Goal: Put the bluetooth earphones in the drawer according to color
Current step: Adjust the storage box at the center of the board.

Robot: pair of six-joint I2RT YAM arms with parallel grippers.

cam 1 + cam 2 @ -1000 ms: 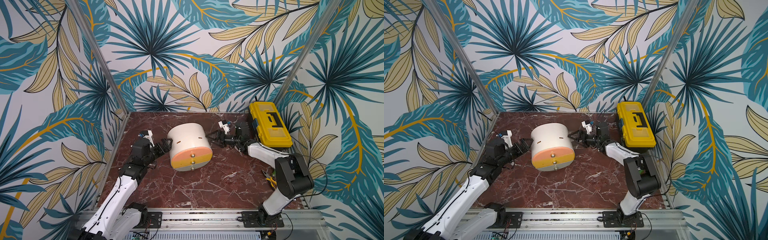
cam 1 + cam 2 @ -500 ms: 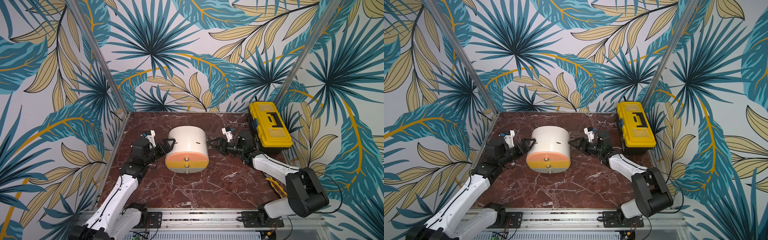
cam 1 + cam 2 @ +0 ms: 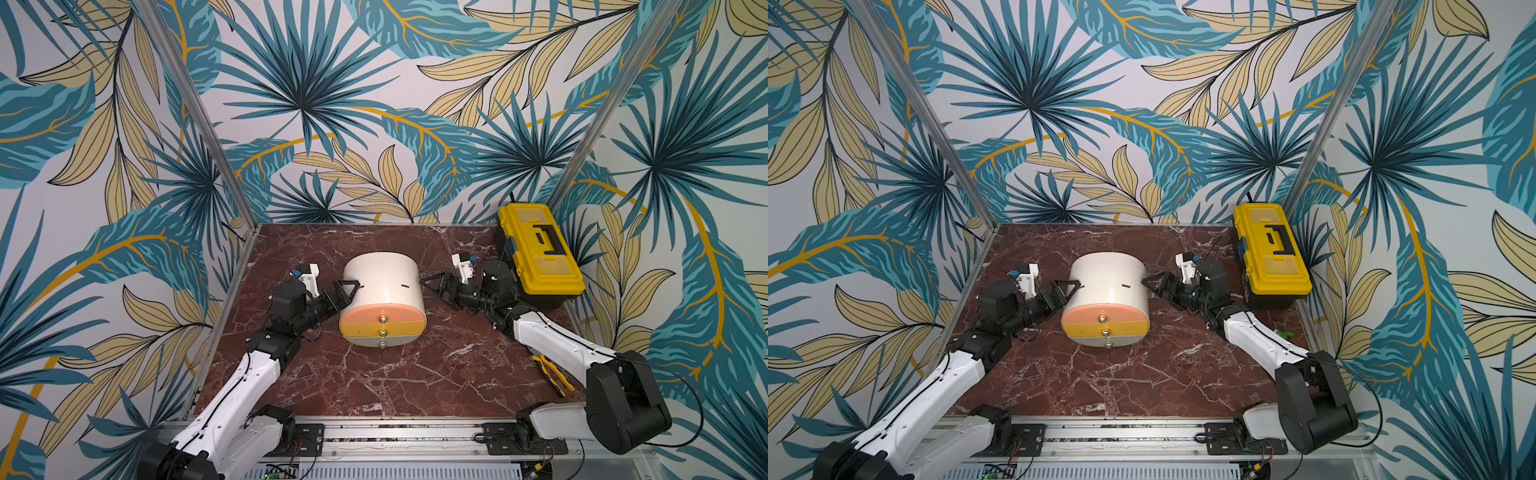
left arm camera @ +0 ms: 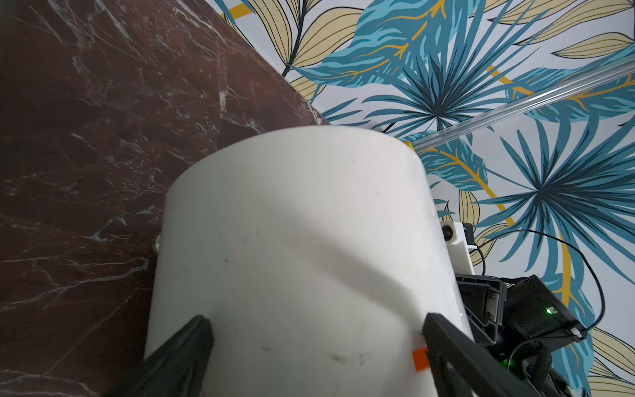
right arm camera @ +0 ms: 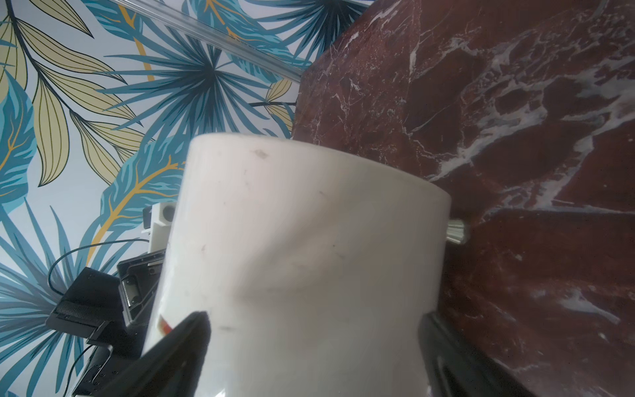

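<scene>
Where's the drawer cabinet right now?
In both top views the drawer cabinet sits mid-table between the left hand and the right hand, with the yellow toolbox in the far right corner.

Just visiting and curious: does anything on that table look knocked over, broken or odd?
Nothing stands out. The drawer cabinet stands upright, all drawers shut, between the open left gripper and right gripper. No earphones are in view.

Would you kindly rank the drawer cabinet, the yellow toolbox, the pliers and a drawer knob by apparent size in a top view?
1. drawer cabinet and yellow toolbox: about alike, unranked.
2. pliers.
3. drawer knob.
</scene>
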